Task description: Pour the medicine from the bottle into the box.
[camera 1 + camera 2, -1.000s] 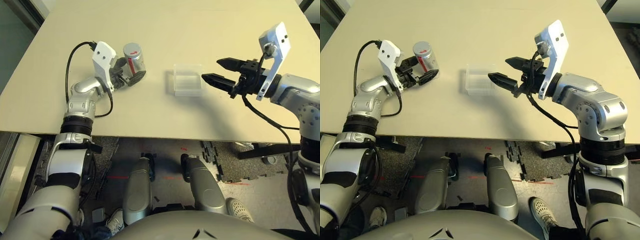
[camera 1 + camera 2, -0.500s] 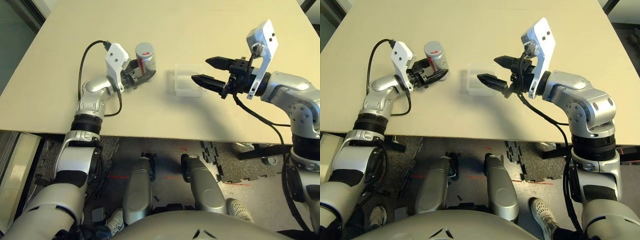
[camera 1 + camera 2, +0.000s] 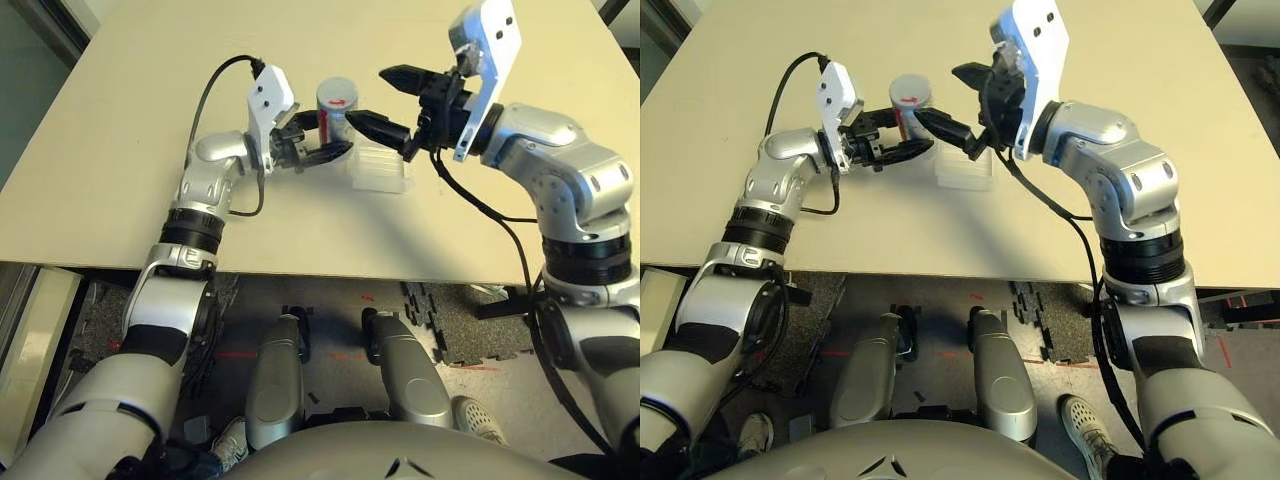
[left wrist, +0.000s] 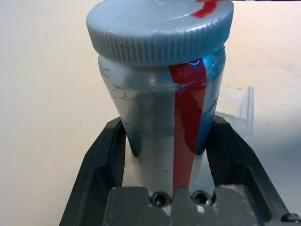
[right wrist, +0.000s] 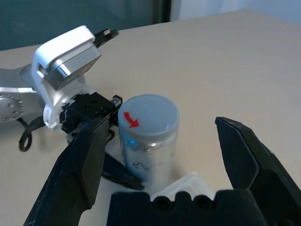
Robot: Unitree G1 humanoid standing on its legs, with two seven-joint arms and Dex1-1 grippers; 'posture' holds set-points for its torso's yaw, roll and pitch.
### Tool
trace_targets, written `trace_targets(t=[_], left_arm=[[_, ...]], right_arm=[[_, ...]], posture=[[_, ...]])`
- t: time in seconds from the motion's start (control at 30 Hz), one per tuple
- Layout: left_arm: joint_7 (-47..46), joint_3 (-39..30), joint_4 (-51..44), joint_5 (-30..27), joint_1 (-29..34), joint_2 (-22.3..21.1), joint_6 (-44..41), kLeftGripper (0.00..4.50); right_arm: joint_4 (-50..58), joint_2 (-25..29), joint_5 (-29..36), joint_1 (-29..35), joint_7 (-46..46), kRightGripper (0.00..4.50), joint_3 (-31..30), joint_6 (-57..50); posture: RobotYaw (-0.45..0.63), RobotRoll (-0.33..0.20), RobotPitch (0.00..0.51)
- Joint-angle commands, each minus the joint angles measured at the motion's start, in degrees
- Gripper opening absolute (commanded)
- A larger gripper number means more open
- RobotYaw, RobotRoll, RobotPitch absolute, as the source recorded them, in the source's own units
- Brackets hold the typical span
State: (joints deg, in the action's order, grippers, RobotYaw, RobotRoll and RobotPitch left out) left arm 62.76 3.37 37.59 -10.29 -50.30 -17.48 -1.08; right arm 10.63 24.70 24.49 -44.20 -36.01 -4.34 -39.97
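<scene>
**A:** Start with the head views. Your left end effector (image 3: 318, 152) is clamped on the lower body of the bottle (image 3: 336, 108), holding it upright just beside the box (image 3: 380, 170), which sits on the table (image 3: 150, 100). Your right end effector (image 3: 392, 100) is spread wide and empty, its fingers flanking the cap (image 3: 910, 90) without touching it.

**B:** So the cap comes off next?

**A:** That's my reading; the cap is on, so nothing can pour yet. Centre your right fingers around the cap's ribbed edge, close squarely, then twist while the left grip stays firm low on the body. Keep the bottle vertical until the cap is clear, or pills may spill short of the box.

**B:** What does the left wrist view add?

**A:** It shows the grip itself: both black fingers (image 4: 101, 160) pressed against the bottle's sides on either side of the red stripe (image 4: 188, 117), something the head views only hint at. A corner of the clear box shows behind.

**B:** And the right wrist view?

**A:** You see the cap's top with its red arrow (image 5: 129, 118), and the open gap between your fingers (image 5: 82, 165) framing it, so use that view to line up.
</scene>
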Motion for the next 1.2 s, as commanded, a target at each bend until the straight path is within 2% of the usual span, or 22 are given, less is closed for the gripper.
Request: trace_targets(t=[0.03, 0.23, 0.8, 1.2], left_arm=[[0.7, 0.2, 1.0, -0.7, -1.2, 0.8, -0.7, 2.68], [0.8, -0.1, 1.7, -0.6, -1.4, 0.6, -0.2, 2.68], [1.1, -2.9, -1.2, -1.7, 2.0, -6.6, -1.7, 2.68], [2.4, -1.7, 0.4, -2.5, -4.0, -1.3, -3.1, 2.68]], right_arm=[[-0.5, -0.9, -0.7, -0.6, -0.6, 4.5, -1.1, 1.2], [-1.1, -2.3, -1.1, -1.1, -0.7, 4.5, -0.9, 1.4], [-2.8, -4.8, -0.8, -2.0, -1.4, 4.5, 0.2, 2.7], [-3.9, -4.1, -1.4, -5.0, -1.8, 4.5, 0.4, 3.1]], posture=[[-0.1, 0.0, 0.2], [-0.09, 0.0, 0.197], [-0.05, 0.0, 0.187], [-0.07, 0.0, 0.168]])
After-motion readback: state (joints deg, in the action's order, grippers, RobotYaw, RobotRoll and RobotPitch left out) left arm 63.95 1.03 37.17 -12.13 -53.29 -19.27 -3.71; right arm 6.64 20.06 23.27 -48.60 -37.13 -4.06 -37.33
